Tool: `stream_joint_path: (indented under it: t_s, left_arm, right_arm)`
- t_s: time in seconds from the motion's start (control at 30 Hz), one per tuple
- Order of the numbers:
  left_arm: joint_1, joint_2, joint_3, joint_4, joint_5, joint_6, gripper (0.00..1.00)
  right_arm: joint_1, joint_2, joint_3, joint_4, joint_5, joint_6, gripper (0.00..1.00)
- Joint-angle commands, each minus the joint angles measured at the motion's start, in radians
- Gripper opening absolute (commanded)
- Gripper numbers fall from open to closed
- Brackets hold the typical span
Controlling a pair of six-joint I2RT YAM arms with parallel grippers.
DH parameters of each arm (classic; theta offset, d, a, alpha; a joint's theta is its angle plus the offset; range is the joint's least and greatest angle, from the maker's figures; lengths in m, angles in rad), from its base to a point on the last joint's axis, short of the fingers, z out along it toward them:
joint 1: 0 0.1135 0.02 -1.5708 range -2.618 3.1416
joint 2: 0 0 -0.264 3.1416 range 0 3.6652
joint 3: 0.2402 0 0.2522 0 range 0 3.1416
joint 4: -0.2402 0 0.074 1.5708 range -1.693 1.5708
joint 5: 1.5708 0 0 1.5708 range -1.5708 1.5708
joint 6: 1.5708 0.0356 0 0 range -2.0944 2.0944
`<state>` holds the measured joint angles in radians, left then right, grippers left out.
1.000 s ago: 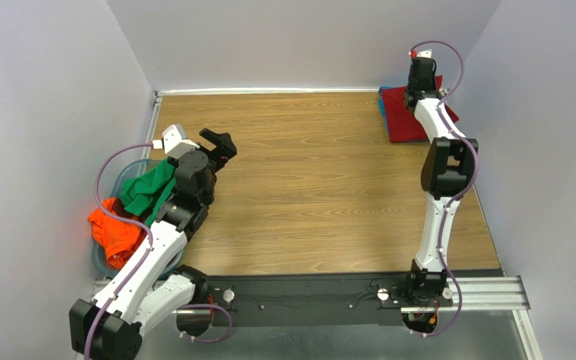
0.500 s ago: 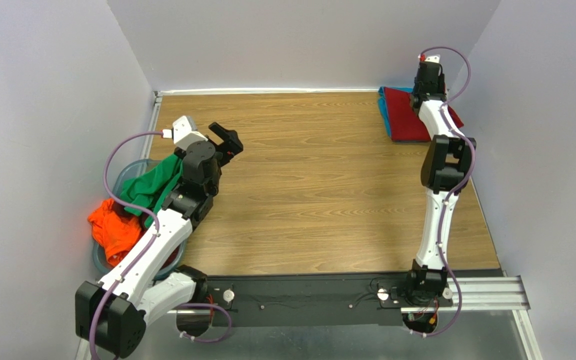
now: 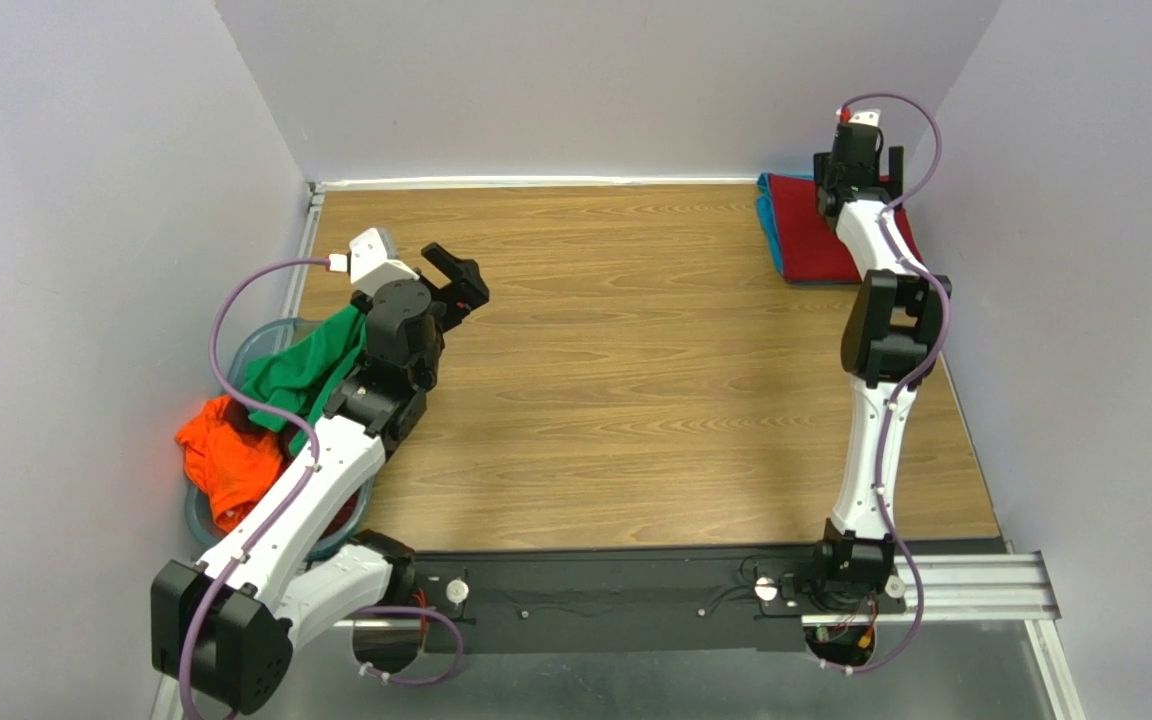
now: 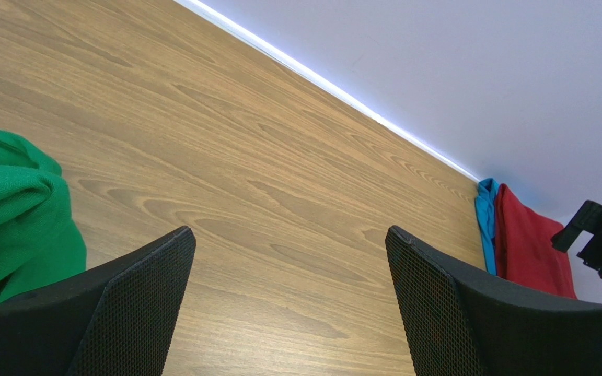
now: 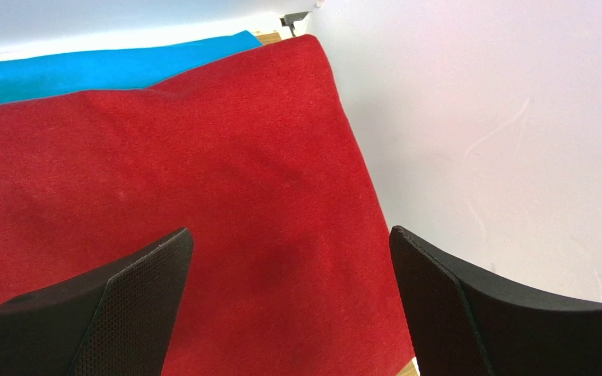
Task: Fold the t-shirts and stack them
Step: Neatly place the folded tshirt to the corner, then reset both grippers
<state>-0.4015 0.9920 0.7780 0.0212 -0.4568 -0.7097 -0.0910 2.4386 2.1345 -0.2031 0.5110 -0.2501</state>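
Observation:
A folded dark red t-shirt (image 3: 820,240) lies in the far right corner on top of a teal-blue t-shirt (image 3: 767,222). My right gripper (image 3: 853,162) hovers over it, open. In the right wrist view only the red cloth (image 5: 202,196) lies below the spread right gripper (image 5: 288,235), with the teal-blue t-shirt's edge (image 5: 108,70) behind. A green t-shirt (image 3: 304,368) and a bright orange t-shirt (image 3: 229,458) are heaped at the left. My left gripper (image 3: 455,285) stands open beside the green t-shirt (image 4: 10,211), above bare wood (image 4: 288,231).
The green and orange shirts sit in a round clear tub (image 3: 244,348) against the left wall. Grey walls close in the table on the left, back and right; the right wall (image 5: 500,141) is next to the red shirt. A black rail (image 3: 612,593) runs along the near edge.
My right gripper has opened and let go of the red shirt, shifting slightly toward the right wall. My left arm has swung a little toward the far side, still open.

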Motion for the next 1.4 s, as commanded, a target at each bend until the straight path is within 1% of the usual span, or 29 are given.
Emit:
stream_joint_path:
  t_s: [0.0, 0.17, 0.27, 0.3, 0.37, 0.4, 0.43, 0.5, 0.53, 0.6, 0.63, 0.73, 0.77, 0.87, 0.9, 0.97, 1.0, 1.1, 1.13, 1.23, 1.37]
  left_arm:
    - [0.000, -0.012, 0.014, 0.014, 0.009, 0.018, 0.98]
    - [0.000, -0.027, 0.015, 0.005, 0.014, 0.026, 0.98]
    - [0.000, -0.047, 0.021, -0.020, 0.003, 0.016, 0.98]
    - [0.000, -0.061, 0.021, -0.020, 0.000, 0.004, 0.98]
    - [0.000, -0.073, 0.011, -0.020, 0.000, 0.001, 0.98]
    - [0.000, -0.076, 0.006, -0.020, 0.001, -0.002, 0.98]
    - [0.000, -0.085, -0.003, -0.020, -0.005, -0.002, 0.98]
    - [0.000, -0.093, -0.009, -0.045, -0.006, -0.002, 0.98]
    - [0.000, -0.101, -0.016, -0.058, -0.006, -0.004, 0.98]
    - [0.000, -0.121, -0.026, -0.063, -0.002, -0.004, 0.98]
    - [0.000, -0.128, -0.045, -0.061, 0.004, -0.004, 0.98]
    - [0.000, -0.176, -0.101, -0.032, 0.020, -0.022, 0.98]
    - [0.000, -0.188, -0.120, -0.026, 0.029, -0.030, 0.98]
    - [0.000, -0.242, -0.193, 0.036, 0.050, -0.048, 0.98]
    - [0.000, -0.250, -0.204, 0.037, 0.047, -0.060, 0.98]
    - [0.001, -0.269, -0.224, 0.020, 0.034, -0.089, 0.98]
    - [0.000, -0.279, -0.226, 0.007, 0.036, -0.086, 0.98]
    - [0.000, -0.285, -0.221, -0.018, 0.030, -0.094, 0.98]
    - [0.000, -0.283, -0.215, -0.020, 0.026, -0.102, 0.98]
    - [0.000, -0.285, -0.215, -0.056, 0.035, -0.116, 0.98]
    - [0.001, -0.285, -0.207, -0.089, 0.033, -0.134, 0.98]
  right_arm:
    - [0.000, -0.061, -0.027, 0.014, -0.035, 0.054, 1.00]
    - [0.013, -0.140, -0.114, 0.005, -0.112, 0.110, 1.00]
    - [0.025, -0.248, -0.214, 0.005, -0.161, 0.173, 1.00]
    - [0.025, -0.321, -0.279, 0.004, -0.181, 0.231, 1.00]
    - [0.027, -0.392, -0.365, 0.005, -0.253, 0.293, 1.00]
    - [0.028, -0.433, -0.404, 0.005, -0.264, 0.323, 1.00]
    - [0.033, -0.508, -0.500, 0.005, -0.273, 0.381, 1.00]
    - [0.037, -0.599, -0.603, 0.007, -0.299, 0.437, 1.00]
    - [0.040, -0.687, -0.693, 0.007, -0.313, 0.490, 1.00]
    - [0.042, -0.772, -0.793, 0.007, -0.342, 0.537, 1.00]
    - [0.043, -0.867, -0.891, 0.007, -0.351, 0.572, 1.00]
    - [0.043, -0.999, -1.028, 0.013, -0.384, 0.607, 1.00]
    - [0.043, -1.083, -1.111, 0.011, -0.394, 0.612, 1.00]
    - [0.043, -1.206, -1.240, 0.010, -0.410, 0.635, 1.00]
    - [0.043, -1.287, -1.328, 0.010, -0.426, 0.640, 1.00]
    - [0.043, -1.372, -1.409, 0.011, -0.439, 0.663, 1.00]
    - [0.043, -1.444, -1.470, 0.016, -0.448, 0.666, 1.00]
    - [0.043, -1.541, -1.542, 0.013, -0.463, 0.663, 1.00]
    - [0.043, -1.559, -1.579, 0.014, -0.465, 0.692, 1.00]
    - [0.043, -1.625, -1.619, 0.018, -0.457, 0.736, 1.00]
    - [0.043, -1.687, -1.633, 0.016, -0.427, 0.735, 1.00]
